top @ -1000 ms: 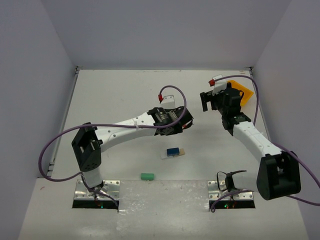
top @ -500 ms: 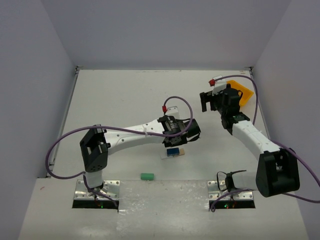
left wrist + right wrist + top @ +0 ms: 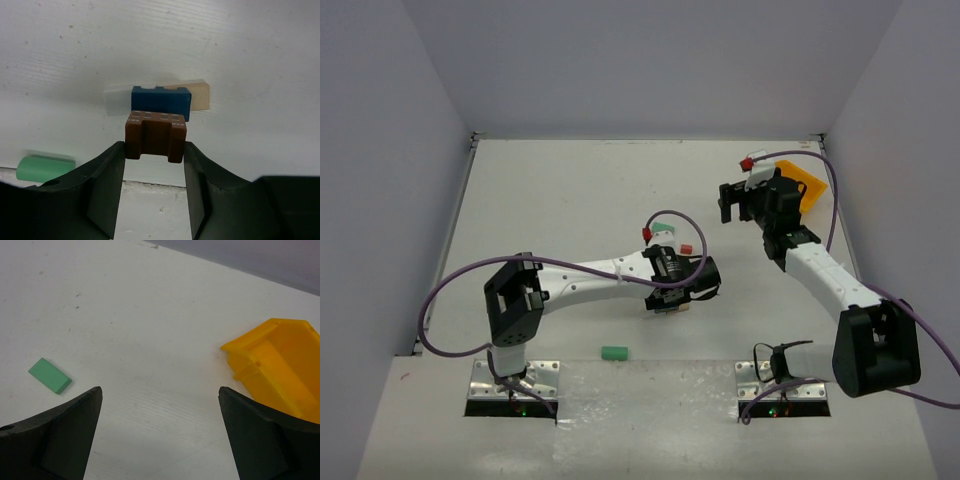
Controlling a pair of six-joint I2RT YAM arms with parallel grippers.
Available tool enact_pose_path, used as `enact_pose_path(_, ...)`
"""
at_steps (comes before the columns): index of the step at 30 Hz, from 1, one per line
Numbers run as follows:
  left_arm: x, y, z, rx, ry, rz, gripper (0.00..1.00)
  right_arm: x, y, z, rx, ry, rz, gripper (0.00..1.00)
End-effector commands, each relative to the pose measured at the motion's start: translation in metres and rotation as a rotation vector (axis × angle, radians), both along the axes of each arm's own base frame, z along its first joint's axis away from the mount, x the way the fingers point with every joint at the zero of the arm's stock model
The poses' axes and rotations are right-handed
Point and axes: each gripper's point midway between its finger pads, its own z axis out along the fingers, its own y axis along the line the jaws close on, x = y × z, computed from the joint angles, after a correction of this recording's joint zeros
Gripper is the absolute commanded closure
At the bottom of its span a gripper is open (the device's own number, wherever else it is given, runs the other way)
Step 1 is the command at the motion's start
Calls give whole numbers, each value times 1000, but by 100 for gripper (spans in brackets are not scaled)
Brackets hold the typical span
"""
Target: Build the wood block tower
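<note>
One brown block (image 3: 155,136) clamped in left gripper (image 3: 154,151), close by blue block (image 3: 161,100).

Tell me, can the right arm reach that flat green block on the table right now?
Probably yes: the right tool is open and empty, and the green block lies flat on bare table ahead of it, nothing between them.

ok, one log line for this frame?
left gripper: shut on brown block | block at blue block on pale plank, contact unclear | right gripper: open, empty, near yellow bin
</note>
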Motion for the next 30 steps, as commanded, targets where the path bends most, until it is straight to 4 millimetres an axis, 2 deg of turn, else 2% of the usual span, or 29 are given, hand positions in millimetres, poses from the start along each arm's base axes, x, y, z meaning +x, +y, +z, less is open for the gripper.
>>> enact_pose_path(1, -3, 0, 13, -72, -15, 36, 100, 6, 5, 17, 37, -58, 14, 1)
enact_pose_path(10, 10, -8, 13, -38, -62, 22, 100, 4, 8, 17, 38, -61, 33, 1)
enact_pose_path(19, 16, -13, 4, -45, -59, -6, 100, 4, 9, 15, 36, -57, 44, 1)
enact_pose_path(30, 25, -10, -8, -25, -41, -1, 100, 4, 11, 14, 33, -54, 55, 1)
